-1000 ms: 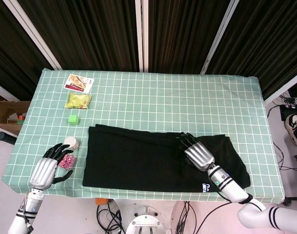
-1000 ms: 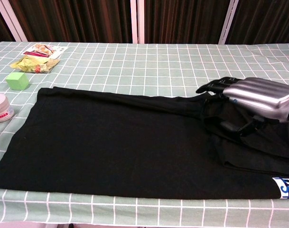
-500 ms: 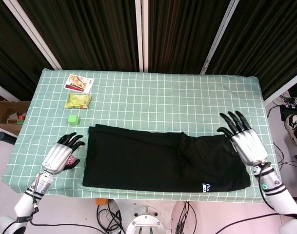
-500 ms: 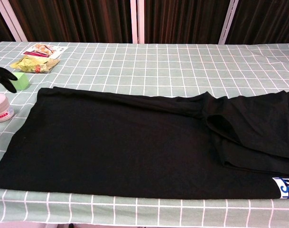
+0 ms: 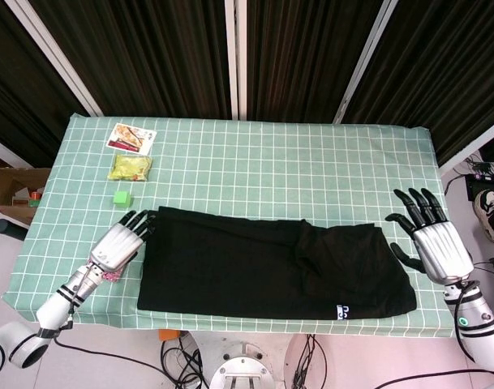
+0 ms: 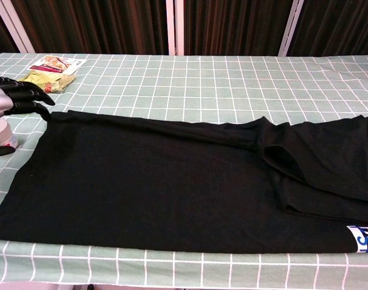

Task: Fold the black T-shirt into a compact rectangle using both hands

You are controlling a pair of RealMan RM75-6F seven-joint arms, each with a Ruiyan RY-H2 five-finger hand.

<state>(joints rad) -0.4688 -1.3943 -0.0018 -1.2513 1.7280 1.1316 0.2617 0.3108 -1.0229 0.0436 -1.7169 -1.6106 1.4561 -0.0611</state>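
The bench (image 5: 255,162), under a green checked cloth, carries the black T-shirt (image 5: 263,263) along its near half. The garment lies as a long flat band running left to right, its front edge close to the bench's front edge. At the right end a sleeve or side panel appears turned in over the body, leaving a raised crease near the middle, and a small white-and-blue label (image 6: 364,237) shows at the near right corner. So the shirt seems narrowed lengthwise but is far from compact: judging by its shape, the crosswise folds that bring the two ends together are all left to do.

The right hand (image 5: 435,239) sits off the shirt's right end, near the bench's right edge, fingers spread wide and holding nothing. The left hand (image 5: 121,243) lies at the shirt's far left corner, its dark fingertips (image 6: 28,96) stretched toward the hem; they reach the cloth edge or stop just short of it, and no grip is visible, so it too looks empty.

Beyond the left hand, well away from the shirt, sit a small green cube (image 5: 121,198), a yellow-green packet (image 5: 131,167) and a printed card (image 5: 131,138). A white jar (image 6: 1,134) stands just beside the left hand.
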